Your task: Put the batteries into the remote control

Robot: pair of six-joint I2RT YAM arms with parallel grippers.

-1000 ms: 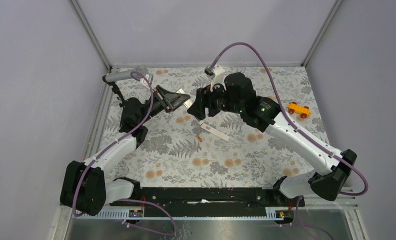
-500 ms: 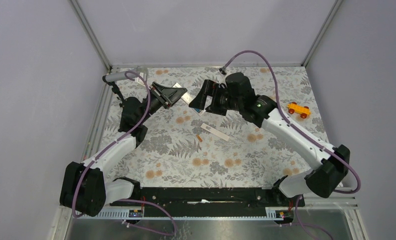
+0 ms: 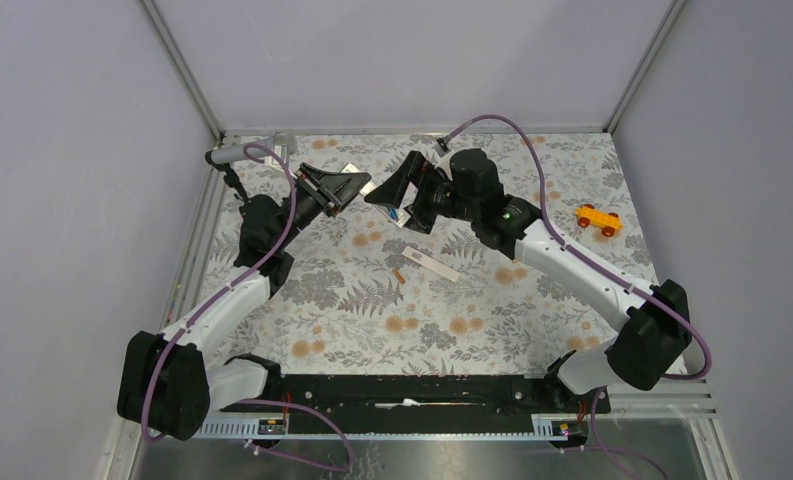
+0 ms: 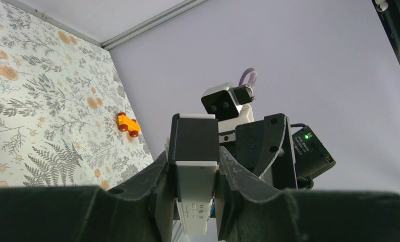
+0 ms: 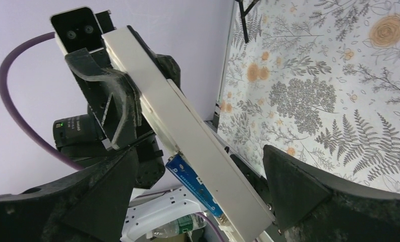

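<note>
**Holding remote (image 5: 187, 136) aloft, left gripper (image 4: 196, 169) clamped on it**

The left gripper was shut tight on the remote, one finger pressed to each long edge. The white bar stuck out past the fingertips toward the right arm. The remote was up off the table (image 3: 492, 330), over its far middle part, tilted rather than level.

The right gripper (image 5: 197, 151) stood wide, its two fingers well apart, one on either side of the remote. The blue battery (image 5: 195, 184) lay lengthwise against one face of the remote, between those spread fingers. Could not tell whether it sat in the slot or only rested against the plastic.

On the table, the cover (image 3: 432, 264) lay flat near the middle, nearer the bases than both grippers in the top view. The orange battery (image 3: 399, 276) lay just beside the cover's left end, a small gap between them.

The car (image 3: 597, 219) sat toward the right edge, well apart from the arms. The microphone (image 3: 237, 153) stood at the far left corner, behind the left arm.
</note>
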